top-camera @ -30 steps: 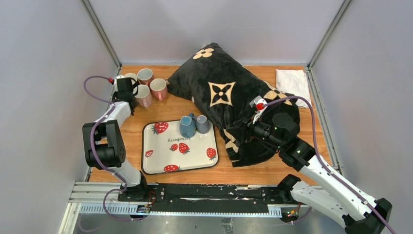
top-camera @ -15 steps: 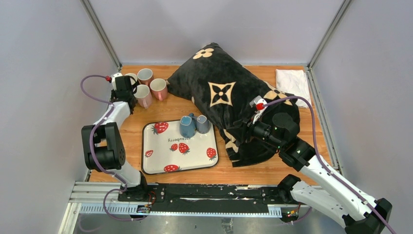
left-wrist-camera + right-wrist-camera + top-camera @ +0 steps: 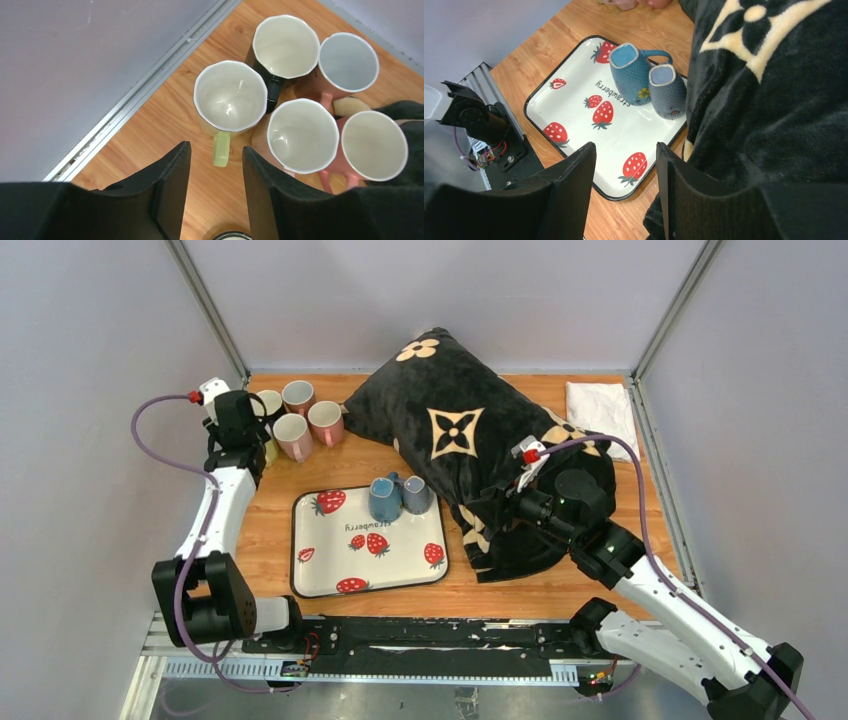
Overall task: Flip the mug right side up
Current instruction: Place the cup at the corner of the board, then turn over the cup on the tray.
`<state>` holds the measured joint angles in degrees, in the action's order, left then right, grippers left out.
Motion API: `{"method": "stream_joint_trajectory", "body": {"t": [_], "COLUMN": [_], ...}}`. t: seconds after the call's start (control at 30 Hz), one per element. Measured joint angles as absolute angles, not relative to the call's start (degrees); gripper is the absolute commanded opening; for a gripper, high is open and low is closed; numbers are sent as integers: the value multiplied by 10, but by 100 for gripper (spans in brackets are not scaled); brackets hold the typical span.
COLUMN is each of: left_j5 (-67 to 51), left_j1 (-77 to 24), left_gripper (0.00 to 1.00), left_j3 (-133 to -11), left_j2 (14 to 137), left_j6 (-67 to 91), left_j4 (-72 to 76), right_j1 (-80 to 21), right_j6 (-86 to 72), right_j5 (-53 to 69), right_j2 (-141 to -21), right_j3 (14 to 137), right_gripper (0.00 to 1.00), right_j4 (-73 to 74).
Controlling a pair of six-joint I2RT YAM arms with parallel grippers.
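hand on left arm [image 3: 215, 148] part open, empty, above green mug [image 3: 230, 95].

On the orange-brown wooden surface [image 3: 270, 510], a white, black-rimmed tray [image 3: 320, 530] printed with red strawberries carries two dotted blue mugs [image 3: 385, 500], a black pillow [image 3: 470, 410] bears cream flower motifs, a white cloth [image 3: 600, 405] lies far right, and far left stand pink mugs [image 3: 325, 423], a pale green mug [image 3: 230, 97] and a seemingly black mug [image 3: 286, 47].
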<state>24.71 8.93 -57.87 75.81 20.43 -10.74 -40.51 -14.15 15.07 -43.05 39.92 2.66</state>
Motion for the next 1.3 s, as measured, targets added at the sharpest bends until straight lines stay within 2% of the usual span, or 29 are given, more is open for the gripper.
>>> {"method": "stream_joint_trajectory", "body": {"t": [0.4, 0.73, 1.03, 1.3], "left_j5": [133, 23, 4, 3], "left_j1": [89, 80, 27, 21], "left_gripper": [52, 52, 51, 51], "left_j3": [-578, -566, -497, -475], "left_j2": [662, 616, 564, 558], "left_j6": [184, 189, 185, 187], "left_j4": [-164, -196, -208, -220], "right_j1": [-405, -410, -443, -454], "right_j6": [-178, -221, -246, -280], "right_j5": [112, 102, 72, 49], "right_j2": [-495, -601, -803, -1006], "right_j3": [435, 506, 707, 917], "right_gripper": [52, 51, 51, 52], "right_j4": [57, 78, 134, 229]}}
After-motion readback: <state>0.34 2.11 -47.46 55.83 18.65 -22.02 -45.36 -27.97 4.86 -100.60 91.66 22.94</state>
